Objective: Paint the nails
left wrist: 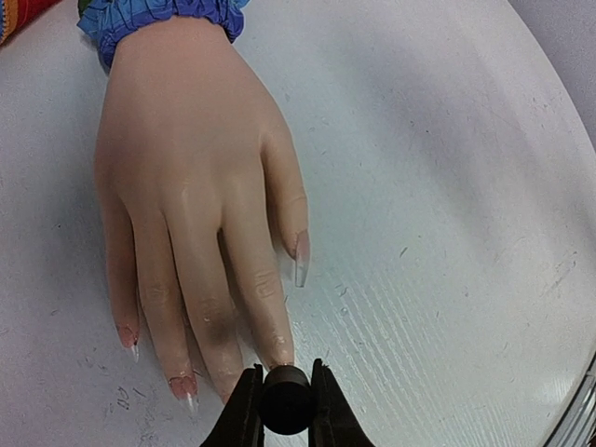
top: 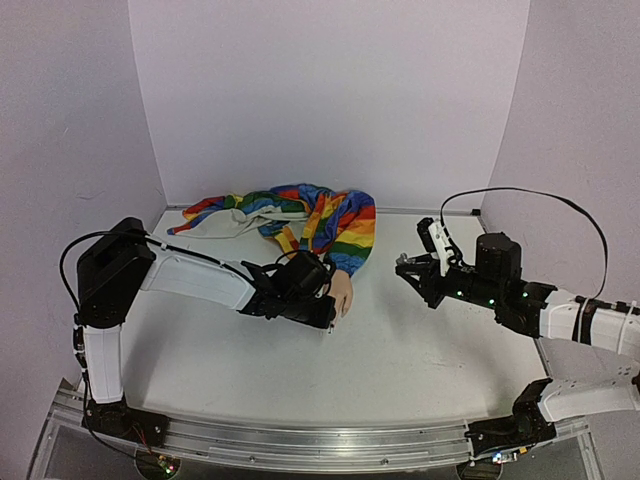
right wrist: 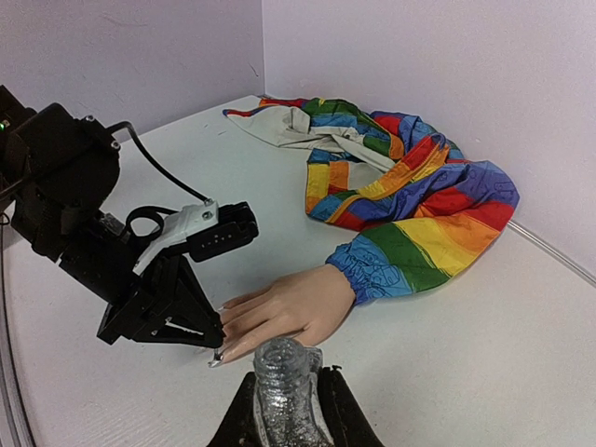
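Left arm reaches low across the table (left wrist: 447,233) to the mannequin hand (left wrist: 196,177); right arm holds off to the side.
Left gripper (left wrist: 285,384) pinches a black cap (left wrist: 285,406) at the fingertips; right gripper (right wrist: 287,396) grips a glittery bottle (right wrist: 279,365). The nails (left wrist: 301,262), long and translucent, rest palm-down beside the rainbow sleeve (right wrist: 419,209).

Left tool (left wrist: 286,399) clamped, low, pointed rightward; right tool (right wrist: 284,384) clamped, pointed leftward toward it.

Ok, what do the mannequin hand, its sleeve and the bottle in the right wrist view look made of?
Mannequin hand: probably silicone or vinyl, flesh-coloured, slight sheen, moulded knuckle creases.
Sleeve: cloth, matte, rainbow-striped, wrinkled, with a gathered cuff.
Bottle: seemingly clear glass or hard plastic, glossy, ridged neck, glittery contents showing through.
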